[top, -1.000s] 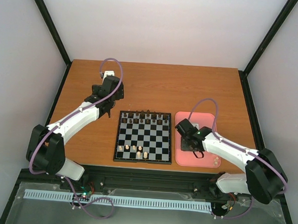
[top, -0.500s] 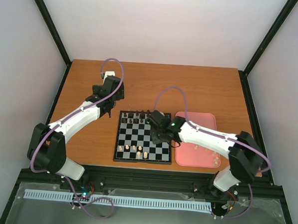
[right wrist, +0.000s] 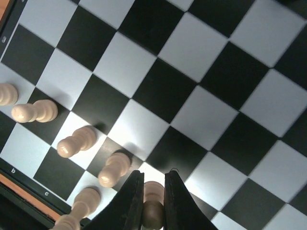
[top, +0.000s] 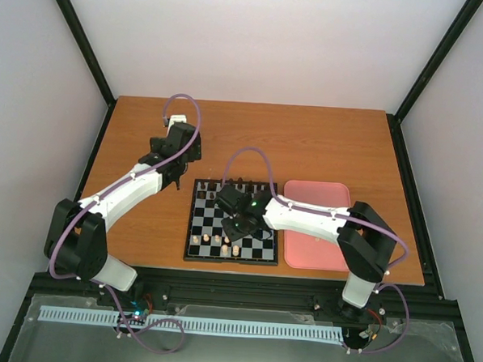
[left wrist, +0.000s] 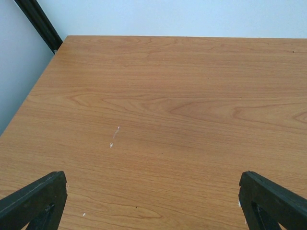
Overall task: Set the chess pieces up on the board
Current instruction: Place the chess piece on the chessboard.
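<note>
The right claw [right wrist: 153, 181] pinches a cream chess piece [right wrist: 152, 211], the board [right wrist: 206, 120] directly beneath it and more pale pieces [right wrist: 76, 141] standing just to its left. The left claw [left wrist: 153, 201] hangs spread wide over the worktop [left wrist: 163, 96].

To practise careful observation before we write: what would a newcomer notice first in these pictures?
The right pincer, shut on a pale chess piece, hangs low over the near rows of the board, beside several other pale pieces. The left pincer hangs open over bare table beyond the board's far-left corner.
</note>
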`<state>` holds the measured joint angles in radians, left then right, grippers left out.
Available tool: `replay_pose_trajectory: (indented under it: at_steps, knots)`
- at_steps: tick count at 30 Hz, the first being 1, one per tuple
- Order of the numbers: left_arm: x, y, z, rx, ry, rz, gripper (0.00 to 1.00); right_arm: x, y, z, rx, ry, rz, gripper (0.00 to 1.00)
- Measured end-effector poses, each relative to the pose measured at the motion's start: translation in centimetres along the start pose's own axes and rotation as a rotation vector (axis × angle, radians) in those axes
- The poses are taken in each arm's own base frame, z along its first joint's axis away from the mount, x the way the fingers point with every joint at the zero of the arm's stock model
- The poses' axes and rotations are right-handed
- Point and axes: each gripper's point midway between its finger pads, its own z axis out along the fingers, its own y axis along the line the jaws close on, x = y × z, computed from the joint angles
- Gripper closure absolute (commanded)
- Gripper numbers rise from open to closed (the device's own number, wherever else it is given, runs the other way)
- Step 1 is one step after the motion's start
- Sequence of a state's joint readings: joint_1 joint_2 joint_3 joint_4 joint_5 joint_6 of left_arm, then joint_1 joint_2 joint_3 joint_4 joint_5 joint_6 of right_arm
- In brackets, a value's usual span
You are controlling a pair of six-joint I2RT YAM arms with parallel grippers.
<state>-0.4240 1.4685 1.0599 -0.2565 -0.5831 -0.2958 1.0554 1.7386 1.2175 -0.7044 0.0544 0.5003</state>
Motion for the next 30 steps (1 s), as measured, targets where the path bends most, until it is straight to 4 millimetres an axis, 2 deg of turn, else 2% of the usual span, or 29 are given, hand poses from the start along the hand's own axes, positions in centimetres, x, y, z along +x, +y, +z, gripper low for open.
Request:
replay_pose_trajectory:
  at_steps: [7, 30]
  knots:
    - [0.0, 0.0, 0.0, 0.0, 0.0, 0.0, 0.0, 0.9, 1.3, 1.2, -0.015, 0.039, -0.032, 0.97]
    - [0.0, 0.0, 0.0, 0.0, 0.0, 0.0, 0.0, 1.7, 0.6, 1.8, 0.011, 0.052, -0.02, 0.97]
